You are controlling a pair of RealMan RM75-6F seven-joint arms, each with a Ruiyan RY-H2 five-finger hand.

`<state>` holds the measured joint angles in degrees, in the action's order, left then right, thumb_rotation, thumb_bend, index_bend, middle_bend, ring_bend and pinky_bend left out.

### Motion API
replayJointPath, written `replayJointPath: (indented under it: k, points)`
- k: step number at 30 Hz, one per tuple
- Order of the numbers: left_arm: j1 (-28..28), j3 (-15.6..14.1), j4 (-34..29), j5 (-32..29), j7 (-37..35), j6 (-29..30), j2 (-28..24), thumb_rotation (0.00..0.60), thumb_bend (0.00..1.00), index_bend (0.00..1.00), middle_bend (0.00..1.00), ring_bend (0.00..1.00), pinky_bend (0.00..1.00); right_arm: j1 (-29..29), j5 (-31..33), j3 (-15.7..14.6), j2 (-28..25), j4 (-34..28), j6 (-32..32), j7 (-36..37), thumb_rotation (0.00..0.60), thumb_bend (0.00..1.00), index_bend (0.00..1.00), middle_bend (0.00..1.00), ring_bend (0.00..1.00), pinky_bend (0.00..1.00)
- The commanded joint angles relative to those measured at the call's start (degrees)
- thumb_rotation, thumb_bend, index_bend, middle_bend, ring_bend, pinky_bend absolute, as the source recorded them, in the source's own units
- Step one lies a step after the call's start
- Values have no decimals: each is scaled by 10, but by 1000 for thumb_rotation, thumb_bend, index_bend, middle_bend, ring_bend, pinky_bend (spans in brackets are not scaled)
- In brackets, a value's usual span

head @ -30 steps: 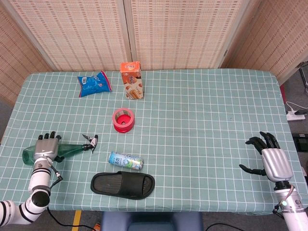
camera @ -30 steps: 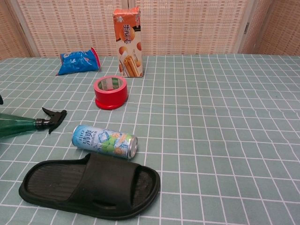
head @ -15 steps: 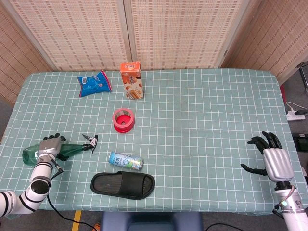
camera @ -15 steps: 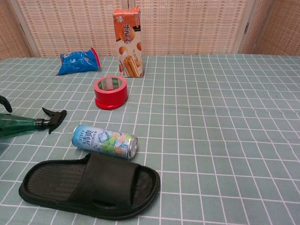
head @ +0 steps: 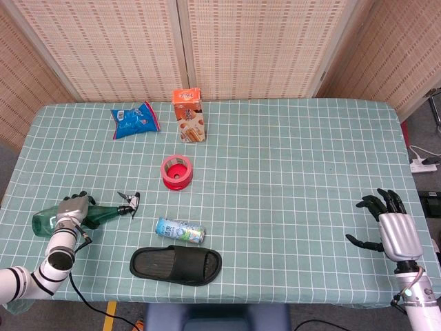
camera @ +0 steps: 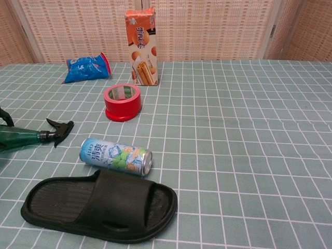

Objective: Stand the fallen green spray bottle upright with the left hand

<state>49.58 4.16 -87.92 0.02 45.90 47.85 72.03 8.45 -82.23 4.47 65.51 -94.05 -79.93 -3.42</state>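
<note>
Nearest, just in front of the can (head: pixel 180 230): a black rubber slipper (head: pixel 176 265), ribbed and matte. The can itself glossy, cylindrical, on its side. Left of the can, the green spray bottle (head: pixel 96 215), translucent plastic, lying flat with black trigger toward the can. Left hand (head: pixel 72 210), since a second ago, lowered and curled over the bottle's body; grasp apparently forming, lift not begun. Right hand (head: pixel 389 229) far right of the can, fingers spread, holding nothing. Beyond the can, a red tape roll (head: pixel 176 172).

Translucent glossy plastic spray bottle (head: pixel 65 216); checked cloth tablecloth (head: pixel 289 172); matt rubbery slipper (head: pixel 176 265); shiny metal can (head: pixel 180 230).
</note>
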Motion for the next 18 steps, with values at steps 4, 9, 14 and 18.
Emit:
replayJointPath:
  k: [4, 9, 14, 18]
  points:
    - [-2, 0, 3, 17, -21, 10, 3, 600, 256, 385, 0, 0, 49, 0, -1, 0, 0, 1, 0, 1, 600, 0, 349, 237, 81, 78]
    - [-5, -2, 5, 30, -35, 21, 5, 600, 265, 544, 20, 0, 55, 0, -2, 0, 0, 1, 1, 4, 600, 0, 349, 238, 81, 80]
    - [-9, 11, -9, 56, -62, 45, -5, 600, 280, 612, 68, 0, 57, 1, -3, 0, 0, 2, 1, 7, 600, 0, 349, 238, 81, 81]
    - [-27, 39, -39, 126, -117, 93, -22, 600, 286, 666, 132, 18, 64, 0, -4, 0, 0, 3, 1, 9, 600, 0, 349, 238, 81, 82]
